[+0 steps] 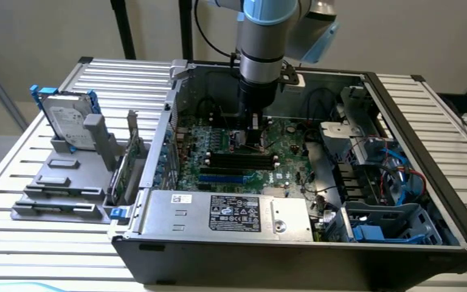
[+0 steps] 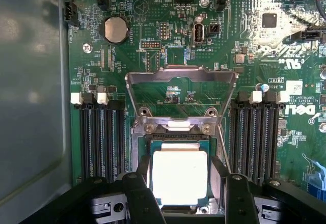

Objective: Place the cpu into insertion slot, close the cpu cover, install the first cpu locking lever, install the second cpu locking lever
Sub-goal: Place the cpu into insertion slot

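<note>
The cpu (image 2: 179,175), a pale silvery square, lies flat in the insertion slot (image 2: 173,138) on the green motherboard (image 2: 244,46). My gripper (image 2: 181,167) is open. Its black fingers (image 2: 142,183) stand on either side of the chip, and a narrow gap shows at the right one. The cpu cover (image 2: 178,72), a silvery frame with a window, is swung open away from the slot on its hinge. A thin lever rod (image 2: 224,147) runs beside the slot. In the exterior view the gripper (image 1: 254,143) reaches straight down onto the board inside the open computer case (image 1: 298,255).
Long black memory slots (image 2: 97,137) flank the socket on both sides (image 2: 257,132). A coin battery (image 2: 115,29) and cable plugs sit beyond the cover. A power supply (image 1: 225,210), a blue drive cage (image 1: 388,222) and cables crowd the case. A hard drive (image 1: 67,125) stands outside.
</note>
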